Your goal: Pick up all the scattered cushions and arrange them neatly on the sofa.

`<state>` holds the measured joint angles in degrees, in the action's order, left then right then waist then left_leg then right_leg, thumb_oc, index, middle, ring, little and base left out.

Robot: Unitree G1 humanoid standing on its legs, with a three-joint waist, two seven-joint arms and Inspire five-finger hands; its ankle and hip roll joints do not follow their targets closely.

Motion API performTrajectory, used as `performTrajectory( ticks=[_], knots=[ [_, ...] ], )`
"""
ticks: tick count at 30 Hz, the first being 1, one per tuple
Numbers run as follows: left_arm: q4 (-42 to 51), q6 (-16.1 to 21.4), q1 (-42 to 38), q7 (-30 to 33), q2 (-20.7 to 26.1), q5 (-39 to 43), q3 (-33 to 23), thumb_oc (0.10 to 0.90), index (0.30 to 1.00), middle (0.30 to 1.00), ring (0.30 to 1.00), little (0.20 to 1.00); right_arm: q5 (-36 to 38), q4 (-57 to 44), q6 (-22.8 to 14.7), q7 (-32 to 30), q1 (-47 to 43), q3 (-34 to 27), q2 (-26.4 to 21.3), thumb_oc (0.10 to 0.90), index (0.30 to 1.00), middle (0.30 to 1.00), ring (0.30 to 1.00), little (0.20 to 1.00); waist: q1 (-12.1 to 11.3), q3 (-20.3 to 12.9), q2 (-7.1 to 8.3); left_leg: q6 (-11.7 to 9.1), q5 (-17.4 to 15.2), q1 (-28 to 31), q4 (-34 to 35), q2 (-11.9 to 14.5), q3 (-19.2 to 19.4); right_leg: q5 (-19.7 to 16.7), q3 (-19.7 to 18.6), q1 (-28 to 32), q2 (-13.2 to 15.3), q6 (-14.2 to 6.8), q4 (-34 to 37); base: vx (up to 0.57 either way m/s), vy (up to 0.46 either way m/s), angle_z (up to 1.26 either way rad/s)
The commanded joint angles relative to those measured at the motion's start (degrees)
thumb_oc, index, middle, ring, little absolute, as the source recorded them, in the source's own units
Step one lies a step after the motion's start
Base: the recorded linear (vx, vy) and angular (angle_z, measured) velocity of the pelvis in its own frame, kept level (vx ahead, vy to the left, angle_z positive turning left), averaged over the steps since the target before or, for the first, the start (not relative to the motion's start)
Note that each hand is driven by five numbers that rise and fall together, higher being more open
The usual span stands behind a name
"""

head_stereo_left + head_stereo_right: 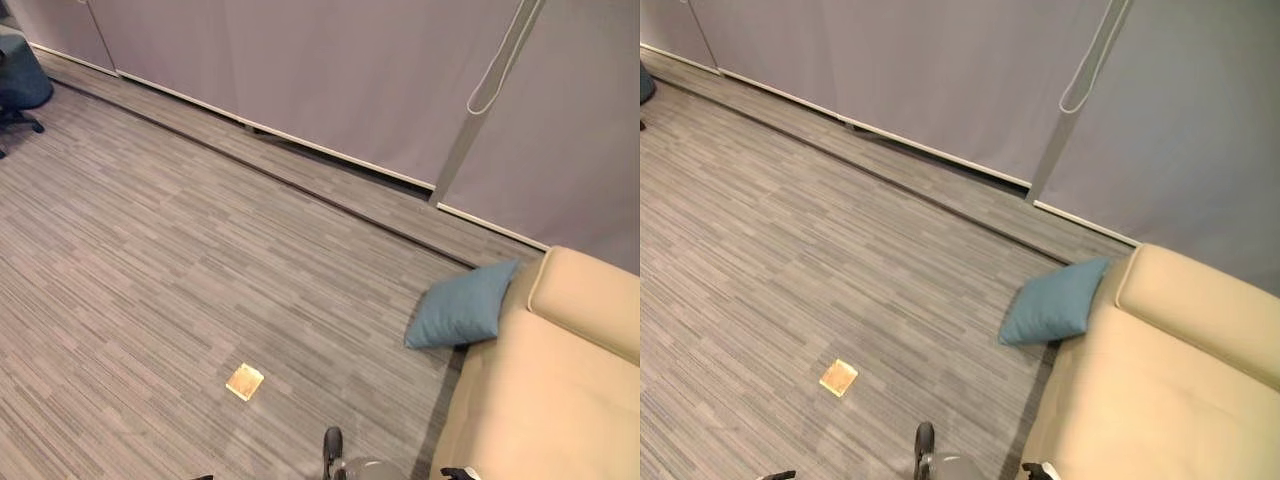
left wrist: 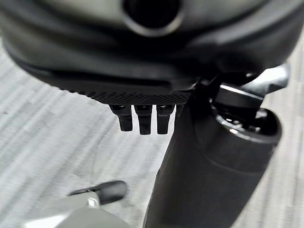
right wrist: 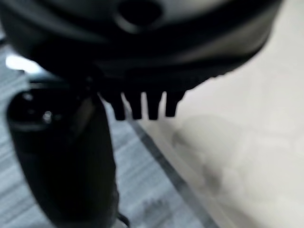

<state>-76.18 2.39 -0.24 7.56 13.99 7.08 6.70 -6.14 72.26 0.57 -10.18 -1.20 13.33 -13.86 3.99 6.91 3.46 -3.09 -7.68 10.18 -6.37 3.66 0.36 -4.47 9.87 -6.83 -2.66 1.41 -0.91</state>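
A blue cushion (image 1: 463,305) lies on the grey carpet, leaning against the near end of the beige sofa (image 1: 560,390) at the right. In the right eye view the cushion (image 1: 1055,302) rests against the side of the sofa's (image 1: 1160,390) seat. My left hand (image 2: 140,118) hangs over bare carpet with its fingers straight and nothing in it. My right hand (image 3: 142,105) hangs by the sofa's edge where pale upholstery meets carpet, its fingers straight and holding nothing. Both hands are well short of the cushion.
A small tan square (image 1: 245,381) lies flat on the carpet in the near middle. A blue office chair (image 1: 20,80) stands at the far left. Grey partition panels (image 1: 300,70) and a slanted pole (image 1: 465,140) close off the back.
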Motion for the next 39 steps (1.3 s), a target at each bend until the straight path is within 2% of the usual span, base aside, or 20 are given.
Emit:
performTrajectory(
  ticks=[1, 2, 3, 7, 8, 11, 12, 13, 14, 18, 20, 23, 26, 29, 30, 31, 34, 37, 38, 39],
  knots=[
    [1.51, 1.32, -1.42, -0.07, 2.27, -1.07, 0.29, 0.800, 0.900, 0.900, 0.900, 0.900, 1.36, 1.93, -0.86, -1.42, -2.80, 0.21, -2.88, 0.800, 0.900, 0.900, 0.900, 0.900, 1.05, -0.81, 3.24, -1.02, 0.15, -6.50, -10.89, -5.16, 2.70, 3.93, -2.31, 2.03, 2.96, -5.54, -1.18, 0.10, -0.057, 0.13],
    [2.04, 1.26, -2.09, -0.19, 2.22, -0.53, 0.76, 0.800, 0.900, 0.900, 0.900, 0.900, 1.86, 1.99, -0.74, -1.53, -3.08, 0.11, -3.14, 0.800, 0.900, 0.900, 0.900, 0.900, 0.55, -0.22, 3.89, -1.13, 1.64, -9.54, -16.42, -4.14, 3.95, 4.61, -2.87, 3.71, 3.09, -4.63, -0.59, 0.10, -0.047, -0.08],
    [2.28, 1.20, -2.28, -0.22, 2.24, -0.46, 1.00, 0.800, 0.900, 0.900, 0.900, 0.900, 2.06, 2.17, -0.66, -1.52, -3.21, 0.27, -3.28, 0.800, 0.900, 0.900, 0.900, 0.900, 0.17, -0.07, 4.29, -0.73, 1.69, -11.31, -18.11, -3.85, 4.13, 5.05, -3.37, 4.34, 3.16, -4.28, -0.52, 0.16, -0.056, -0.18],
    [2.67, 1.20, -2.62, -0.32, 2.28, -0.55, 1.67, 0.800, 0.900, 0.900, 0.900, 0.900, 2.18, 2.55, -0.45, -1.69, -3.25, 0.53, -3.36, 0.800, 0.900, 0.900, 0.900, 0.900, -1.26, 0.29, 5.77, 1.11, -1.49, -16.47, -13.08, -3.98, 3.62, 6.77, -5.07, 6.47, 4.14, -4.86, 0.47, 0.17, 0.008, -0.28],
    [2.82, 1.31, -2.71, -0.17, 2.33, -0.48, 1.81, 0.800, 0.900, 0.900, 0.900, 0.900, 2.30, 2.49, -0.43, -1.82, -3.25, 0.58, -3.35, 0.800, 0.900, 0.900, 0.900, 0.900, -1.64, 0.63, 5.80, 1.04, -0.88, -17.89, -11.85, -4.28, 2.92, 7.10, -5.52, 6.77, 4.07, -4.95, 0.42, 0.17, 0.066, -0.09],
    [2.82, 1.61, -2.63, -0.29, 2.16, 0.34, 1.68, 0.800, 0.900, 0.900, 0.900, 0.900, 3.18, 2.47, -0.56, -2.09, -3.44, 0.09, -3.39, 0.800, 0.900, 0.900, 0.900, 0.900, -2.60, 0.96, 5.06, -0.19, 4.04, -20.78, -6.30, -3.86, 0.51, 8.48, -7.35, 8.70, 3.22, -4.97, 0.96, 0.16, 0.088, -0.09],
    [2.81, 1.61, -2.63, -0.29, 2.16, 0.34, 1.68, 0.800, 0.900, 0.900, 0.900, 0.900, 3.19, 2.46, -0.56, -2.09, -3.44, 0.09, -3.39, 0.800, 0.900, 0.900, 0.900, 0.900, -2.60, 1.03, 5.10, -0.19, 4.09, -20.62, -6.18, -3.90, 0.51, 8.51, -7.34, 8.81, 3.26, -4.97, 0.97, 0.24, 0.129, -0.29],
    [2.46, 1.61, -2.34, -0.35, 2.14, 0.55, 1.68, 0.800, 0.900, 0.900, 0.900, 0.900, 3.28, 2.39, -0.58, -2.34, -3.48, 0.07, -3.29, 0.800, 0.900, 0.900, 0.900, 0.900, -3.40, 1.41, 4.60, -0.68, 7.22, -23.02, -3.83, -3.79, -0.10, 9.33, -8.06, 10.12, 2.85, -4.97, 0.79, 0.24, 0.147, -0.40],
    [2.21, 1.62, -2.14, -0.24, 2.17, 0.60, 1.57, 0.800, 0.900, 0.900, 0.900, 0.900, 3.23, 2.34, -0.55, -2.31, -3.51, 0.13, -3.19, 0.800, 0.900, 0.900, 0.900, 0.900, -3.63, 1.43, 4.31, -0.67, 7.76, -23.28, -3.03, -3.68, -0.11, 9.84, -8.51, 10.52, 2.67, -4.93, 0.50, 0.24, 0.148, -0.27],
    [0.71, 1.17, -0.77, -0.15, 2.31, -0.29, 0.53, 0.800, 0.900, 0.900, 0.900, 0.900, 2.68, 2.37, -0.50, -2.00, -3.61, -0.12, -2.57, 0.800, 0.900, 0.900, 0.900, 0.900, -4.11, 0.42, 3.81, 0.21, 7.14, -20.96, -0.90, -4.11, -0.06, 10.94, -9.33, 11.24, 3.58, -5.86, -1.78, 0.25, 0.205, -0.31],
    [0.18, 1.16, -0.38, 0.22, 2.74, -0.78, -0.29, 0.800, 0.900, 0.900, 0.900, 0.900, 1.88, 1.82, -0.69, -1.65, -4.37, 0.30, -1.76, 0.800, 0.900, 0.900, 0.900, 0.900, -4.53, -0.13, 3.46, 1.72, 5.35, -19.08, -0.94, -5.01, 0.82, 10.68, -9.81, 9.76, 5.16, -7.37, -8.41, 0.25, 0.243, -0.57],
    [0.90, 1.05, -0.86, 0.45, 3.52, -0.58, -0.36, 0.800, 0.900, 0.900, 0.900, 0.900, 0.82, 1.32, -0.36, -1.36, -5.43, 1.27, -1.41, 0.800, 0.900, 0.900, 0.900, 0.900, -4.41, 0.59, 3.08, 4.03, 3.44, -16.77, -1.36, -5.76, 1.69, 5.47, -10.07, 5.04, 6.69, -9.34, -18.82, 0.17, 0.170, -0.39],
    [1.40, 1.38, -1.19, 0.62, 3.87, 0.07, -0.50, 0.800, 0.900, 0.900, 0.900, 0.900, 0.72, 0.31, -0.70, -1.53, -5.79, 1.55, -1.05, 0.800, 0.900, 0.900, 0.900, 0.900, -3.97, 1.17, 2.14, 5.03, 2.02, -14.42, -0.83, -5.36, 2.64, 3.87, -7.22, 0.92, 7.77, -9.49, -24.59, 0.16, 0.147, -0.16],
    [1.66, 1.39, -1.25, 0.34, 3.90, 0.12, -0.31, 0.800, 0.900, 0.900, 0.900, 0.900, 0.21, 0.24, -0.64, -1.53, -5.85, 1.92, -1.07, 0.800, 0.900, 0.900, 0.900, 0.900, -3.31, 1.01, 1.88, 5.21, 1.00, -11.97, 0.25, -5.66, 2.58, 4.88, -5.23, -0.70, 7.57, -8.74, -22.43, 0.23, 0.074, -0.17],
    [1.82, 1.30, -1.56, -0.04, 3.72, -0.18, -0.12, 0.800, 0.900, 0.900, 0.900, 0.900, -0.11, 0.19, -0.47, -1.54, -5.97, 1.97, -1.33, 0.800, 0.900, 0.900, 0.900, 0.900, -2.44, 0.66, 2.11, 5.16, -0.84, -9.19, 1.30, -6.57, 2.68, 5.46, -1.18, -3.14, 7.12, -8.22, -14.37, 0.26, 0.041, -0.19],
    [1.82, 1.30, -1.55, -0.04, 3.70, -0.18, -0.12, 0.800, 0.900, 0.900, 0.900, 0.900, -0.11, 0.18, -0.47, -1.54, -5.95, 1.97, -1.35, 0.800, 0.900, 0.900, 0.900, 0.900, -2.39, 0.77, 2.02, 5.14, -0.96, -9.03, 1.28, -6.49, 2.60, 5.49, -1.08, -2.91, 7.05, -8.21, -14.28, 0.36, 0.044, -0.24],
    [1.51, 1.36, -2.20, -0.04, 3.39, -0.36, -0.25, 0.800, 0.900, 0.900, 0.900, 0.900, -0.50, 0.12, -0.15, -1.53, -5.93, 1.79, -1.93, 0.800, 0.900, 0.900, 0.900, 0.900, -1.31, 1.11, 2.46, 4.83, -2.82, -5.94, 1.53, -7.30, 2.27, 2.86, 2.49, -5.41, 6.91, -8.85, -6.57, 0.25, -0.005, -0.15],
    [1.26, 1.57, -2.48, -0.28, 3.19, -1.06, 0.10, 0.800, 0.900, 0.900, 0.900, 0.900, -0.31, 0.27, -0.16, -1.53, -5.57, 1.58, -2.31, 0.800, 0.900, 0.900, 0.900, 0.900, -0.69, 1.20, 2.81, 4.62, -3.94, -4.73, 0.80, -7.93, 1.62, 2.83, 2.34, -4.55, 6.58, -9.09, -3.80, 0.25, -0.027, -0.02],
    [1.06, 1.56, -1.86, -0.14, 2.68, -1.83, 0.41, 0.800, 0.900, 0.900, 0.900, 0.900, -0.04, 0.48, -0.31, -1.49, -4.41, 1.59, -2.20, 0.800, 0.900, 0.900, 0.900, 0.900, -0.31, 0.20, 2.80, 4.34, -4.75, -3.07, 0.59, -7.80, 1.46, 3.01, 0.36, -2.81, 5.14, -7.75, -3.59, 0.30, -0.036, 0.22],
    [1.02, 1.47, -1.71, -0.26, 2.51, -1.97, 0.44, 0.800, 0.900, 0.900, 0.900, 0.900, -0.06, 0.61, -0.24, -1.41, -4.24, 1.40, -2.27, 0.800, 0.900, 0.900, 0.900, 0.900, -0.14, -0.33, 2.80, 3.96, -4.32, -2.85, 0.54, -7.61, 1.22, 2.86, 0.31, -2.83, 5.17, -7.59, -3.95, 0.39, -0.057, 0.34]
  ],
)
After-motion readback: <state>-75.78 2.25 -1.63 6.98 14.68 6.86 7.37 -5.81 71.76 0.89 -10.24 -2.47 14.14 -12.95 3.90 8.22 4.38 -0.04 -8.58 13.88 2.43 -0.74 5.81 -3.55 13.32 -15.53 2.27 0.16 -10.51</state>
